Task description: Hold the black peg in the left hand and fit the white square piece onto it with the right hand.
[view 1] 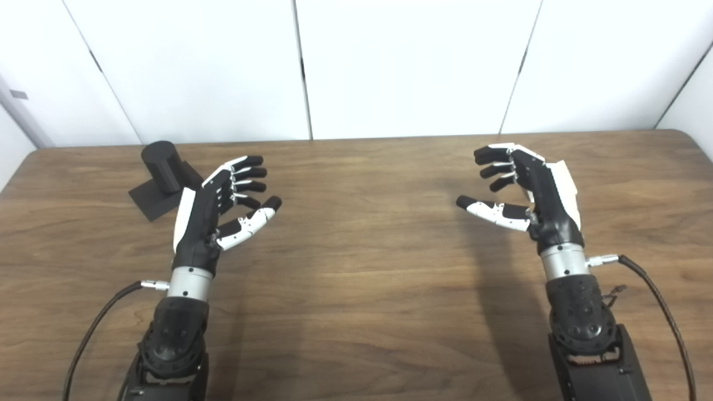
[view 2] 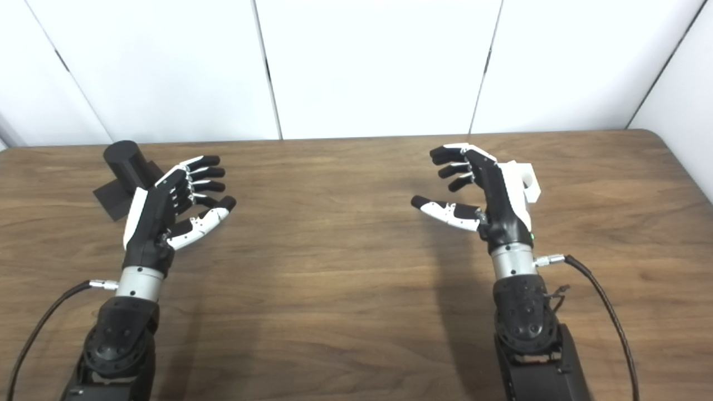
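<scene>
The black peg (view 1: 162, 166), a cylinder on a square black base, stands upright on the table at the far left. My left hand (view 1: 214, 206) hovers just right of it, open, fingers spread, holding nothing. The white square piece (view 2: 526, 181) rests on the table at the right, mostly hidden behind my right hand (view 2: 484, 195); its hole shows in the right eye view. That right hand is open too, fingers curled loosely, thumb pointing left, just left of the piece.
The wooden table (view 1: 362, 267) spans the view, its back edge meeting white wall panels (view 1: 401, 67). A black cable leaves each wrist, one cable (view 1: 94, 328) at the left and one cable (view 1: 663, 312) at the right.
</scene>
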`<action>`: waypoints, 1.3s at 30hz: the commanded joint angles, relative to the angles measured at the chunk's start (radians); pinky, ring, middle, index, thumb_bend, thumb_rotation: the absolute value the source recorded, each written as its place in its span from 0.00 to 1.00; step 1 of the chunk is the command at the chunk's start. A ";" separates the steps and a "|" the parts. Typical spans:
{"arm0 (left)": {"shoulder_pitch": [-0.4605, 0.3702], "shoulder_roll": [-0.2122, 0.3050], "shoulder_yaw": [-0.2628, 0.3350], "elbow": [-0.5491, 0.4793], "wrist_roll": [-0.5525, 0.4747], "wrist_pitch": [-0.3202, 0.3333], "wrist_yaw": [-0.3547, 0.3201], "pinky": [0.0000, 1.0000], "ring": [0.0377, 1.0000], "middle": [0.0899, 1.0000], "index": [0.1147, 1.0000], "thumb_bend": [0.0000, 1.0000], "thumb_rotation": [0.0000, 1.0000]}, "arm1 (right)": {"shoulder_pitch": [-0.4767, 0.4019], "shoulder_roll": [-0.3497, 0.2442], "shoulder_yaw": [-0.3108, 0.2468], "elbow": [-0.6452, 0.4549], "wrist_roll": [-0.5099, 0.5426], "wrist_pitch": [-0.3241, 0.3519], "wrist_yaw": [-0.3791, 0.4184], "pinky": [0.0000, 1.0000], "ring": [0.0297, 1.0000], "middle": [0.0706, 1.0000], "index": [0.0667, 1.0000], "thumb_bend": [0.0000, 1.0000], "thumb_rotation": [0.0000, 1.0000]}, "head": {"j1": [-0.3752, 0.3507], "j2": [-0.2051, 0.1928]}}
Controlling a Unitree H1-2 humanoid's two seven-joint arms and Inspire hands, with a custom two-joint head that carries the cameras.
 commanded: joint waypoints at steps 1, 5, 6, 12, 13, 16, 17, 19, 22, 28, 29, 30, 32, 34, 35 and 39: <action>-0.024 0.007 -0.001 -0.027 -0.005 -0.023 -0.005 0.56 0.67 0.71 0.72 0.62 0.11 | -0.025 -0.008 -0.004 -0.029 -0.007 -0.020 -0.008 0.49 0.59 0.63 0.62 0.60 0.00 | 0.002 -0.002; -0.023 0.005 -0.003 -0.024 -0.002 -0.026 -0.002 0.55 0.67 0.71 0.72 0.62 0.10 | -0.024 -0.008 -0.003 -0.023 -0.005 -0.030 -0.010 0.48 0.59 0.63 0.62 0.60 0.00 | 0.009 -0.011; -0.022 0.005 -0.003 -0.023 -0.003 -0.029 -0.003 0.55 0.66 0.71 0.72 0.62 0.10 | -0.022 -0.008 -0.002 -0.024 -0.005 -0.030 -0.010 0.48 0.59 0.63 0.62 0.60 0.00 | 0.014 -0.016; -0.015 -0.005 -0.015 -0.028 -0.008 -0.031 -0.014 0.55 0.67 0.71 0.71 0.61 0.09 | -0.014 -0.020 -0.007 -0.022 0.001 -0.044 -0.009 0.48 0.59 0.63 0.61 0.59 0.00 | 0.092 -0.027; -0.015 -0.009 -0.019 -0.028 -0.003 -0.029 -0.012 0.56 0.67 0.71 0.71 0.61 0.08 | -0.014 -0.023 -0.008 -0.020 0.004 -0.047 -0.008 0.47 0.59 0.63 0.61 0.59 0.00 | 0.111 -0.028; -0.015 -0.023 -0.029 -0.030 0.002 -0.023 -0.008 0.56 0.67 0.70 0.69 0.62 0.07 | -0.013 -0.034 -0.014 -0.020 0.013 -0.049 -0.007 0.47 0.59 0.63 0.61 0.58 0.00 | 0.181 -0.036; -0.015 -0.027 -0.033 -0.032 0.006 -0.020 -0.007 0.56 0.67 0.70 0.69 0.62 0.06 | -0.013 -0.037 -0.018 -0.020 0.016 -0.049 -0.007 0.47 0.59 0.62 0.61 0.58 0.00 | 0.201 -0.039; -0.012 -0.039 -0.045 -0.038 0.021 -0.013 -0.004 0.57 0.68 0.70 0.69 0.62 0.08 | -0.009 -0.048 -0.027 -0.021 0.029 -0.053 -0.003 0.47 0.59 0.62 0.61 0.58 0.00 | 0.272 -0.061; -0.006 -0.059 -0.062 -0.046 0.044 -0.007 0.003 0.57 0.68 0.71 0.69 0.62 0.10 | -0.003 -0.063 -0.036 -0.024 0.047 -0.068 0.003 0.48 0.59 0.63 0.61 0.57 0.00 | 0.325 -0.079; -0.001 -0.085 -0.077 -0.048 0.066 -0.006 0.006 0.59 0.69 0.72 0.69 0.61 0.08 | 0.014 -0.061 -0.044 -0.075 0.061 -0.003 0.023 0.50 0.61 0.65 0.62 0.54 0.00 | 0.372 -0.094; -0.001 -0.087 -0.077 -0.046 0.068 -0.007 0.006 0.59 0.69 0.72 0.69 0.62 0.09 | 0.015 -0.060 -0.045 -0.080 0.064 0.002 0.025 0.51 0.61 0.65 0.62 0.54 0.00 | 0.372 -0.094; -0.002 -0.088 -0.077 -0.042 0.068 -0.010 0.005 0.58 0.69 0.72 0.69 0.62 0.10 | 0.015 -0.058 -0.045 -0.086 0.060 0.008 0.027 0.51 0.61 0.65 0.62 0.54 0.00 | 0.375 -0.095; -0.004 -0.089 -0.077 -0.038 0.070 -0.012 0.004 0.57 0.68 0.72 0.68 0.62 0.09 | 0.013 -0.054 -0.044 -0.095 0.053 0.017 0.029 0.50 0.60 0.64 0.62 0.54 0.00 | 0.375 -0.095; -0.004 -0.090 -0.077 -0.034 0.069 -0.016 0.003 0.57 0.68 0.72 0.68 0.63 0.09 | 0.014 -0.049 -0.043 -0.107 0.051 0.030 0.032 0.50 0.60 0.64 0.62 0.54 0.00 | 0.377 -0.097; -0.004 -0.090 -0.077 -0.034 0.068 -0.017 0.002 0.57 0.68 0.72 0.68 0.63 0.09 | 0.014 -0.048 -0.042 -0.111 0.052 0.032 0.033 0.50 0.60 0.64 0.62 0.53 0.00 | 0.377 -0.097; -0.005 -0.086 -0.076 -0.034 0.069 -0.015 0.000 0.56 0.68 0.71 0.68 0.63 0.09 | 0.012 -0.044 -0.041 -0.118 0.047 0.043 0.034 0.49 0.59 0.63 0.62 0.53 0.00 | 0.372 -0.101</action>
